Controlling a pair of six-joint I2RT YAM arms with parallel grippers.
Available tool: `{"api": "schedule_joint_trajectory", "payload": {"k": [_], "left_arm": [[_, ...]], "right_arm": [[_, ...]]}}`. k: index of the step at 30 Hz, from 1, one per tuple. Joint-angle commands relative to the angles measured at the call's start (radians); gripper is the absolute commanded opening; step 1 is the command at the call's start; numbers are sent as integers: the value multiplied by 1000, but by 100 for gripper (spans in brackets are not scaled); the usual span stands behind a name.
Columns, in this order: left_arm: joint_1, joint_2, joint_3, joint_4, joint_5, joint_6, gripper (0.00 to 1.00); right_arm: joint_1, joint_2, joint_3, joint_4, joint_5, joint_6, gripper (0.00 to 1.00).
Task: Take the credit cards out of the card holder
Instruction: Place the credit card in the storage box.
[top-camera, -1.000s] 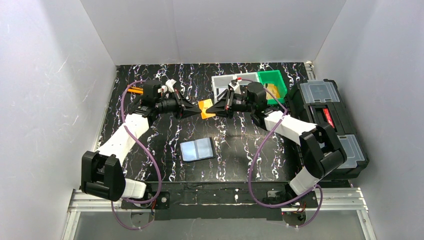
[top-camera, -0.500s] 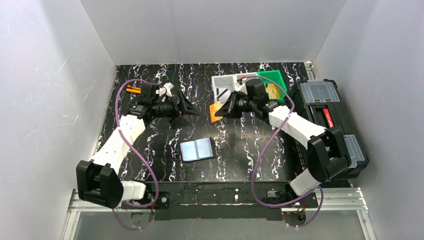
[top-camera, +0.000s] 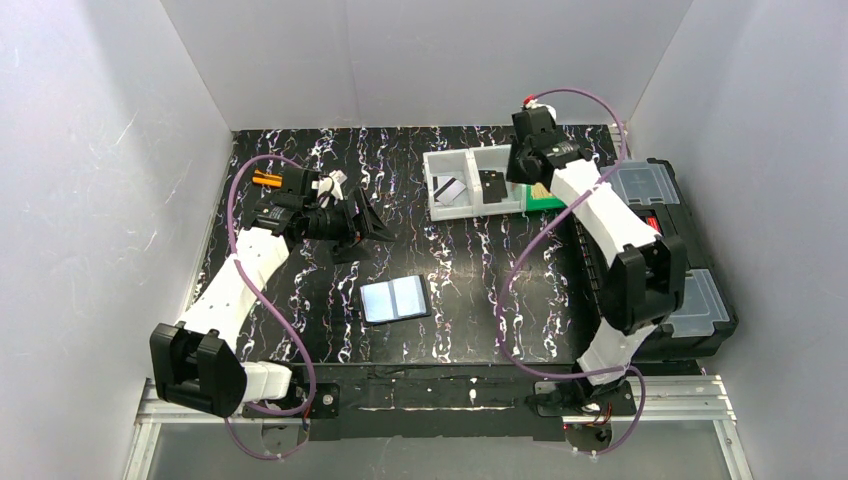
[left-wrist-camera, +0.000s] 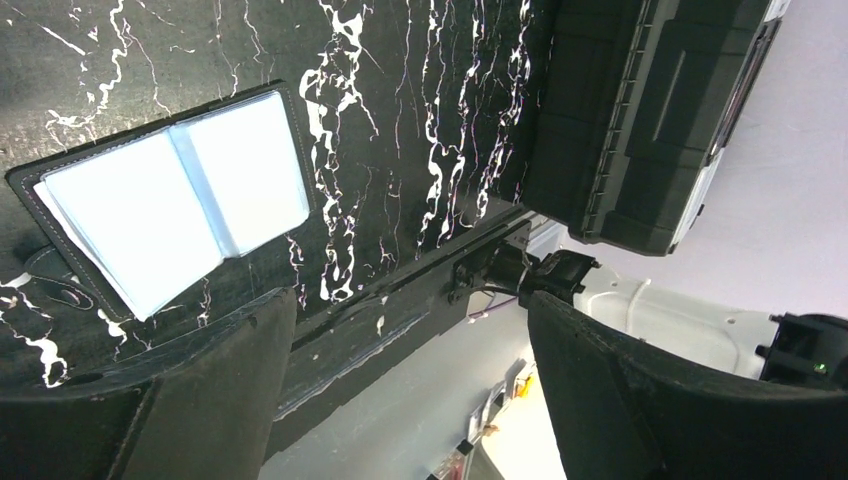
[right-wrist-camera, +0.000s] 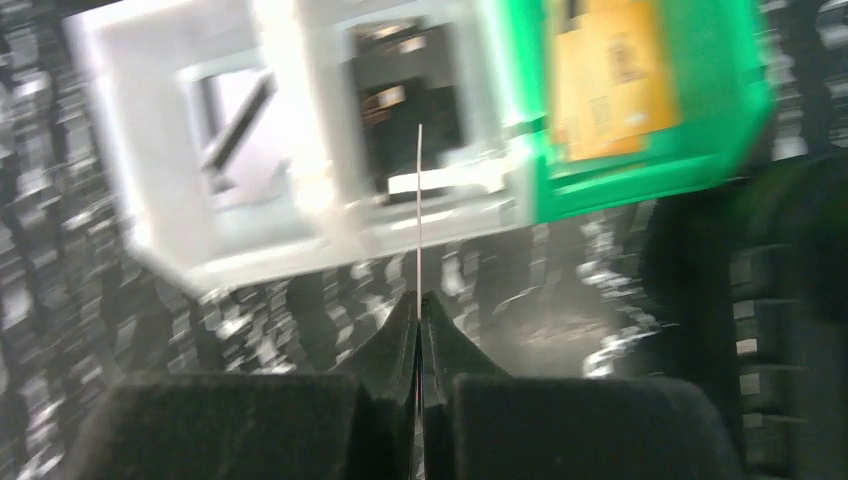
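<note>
The card holder (top-camera: 395, 298) lies open on the table's middle, its pale glossy inside up; the left wrist view has it (left-wrist-camera: 180, 200) at upper left. My left gripper (top-camera: 368, 222) hovers behind and left of it, open and empty (left-wrist-camera: 410, 310). My right gripper (top-camera: 518, 180) is raised by the white tray (top-camera: 432, 160) at the back, shut (right-wrist-camera: 419, 298) on a thin credit card (right-wrist-camera: 419, 210) that I see edge-on. A grey credit card with a dark stripe (top-camera: 449, 190) lies in the tray's left compartment.
A small black item (right-wrist-camera: 405, 90) sits in the tray's right compartment. A green bin (right-wrist-camera: 650, 170) beside the tray holds a yellow-orange card (right-wrist-camera: 610, 80). A large black toolbox (top-camera: 665, 250) runs along the right edge. An orange object (top-camera: 266, 181) lies at back left.
My left gripper opened and let go of the orange card, then drew back left. My right gripper kept the card and swung it back and right to the tray.
</note>
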Motion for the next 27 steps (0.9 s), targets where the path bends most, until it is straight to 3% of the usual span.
{"api": "schedule_joint_trajectory", "payload": {"k": [1, 10, 19, 23, 27], "left_arm": [[3, -43, -2, -42, 17, 52, 85], [3, -39, 1, -47, 30, 66, 85], [3, -27, -1, -46, 42, 74, 85], [4, -32, -6, -54, 42, 77, 85], [4, -40, -12, -55, 40, 74, 85]], "right_arm": [[-69, 116, 112, -105, 285, -174, 1], [-158, 386, 375, -160, 375, -262, 1], [-183, 499, 504, -186, 360, -302, 2], [-186, 509, 520, -185, 357, -310, 18], [-186, 504, 574, -252, 302, -278, 64]]}}
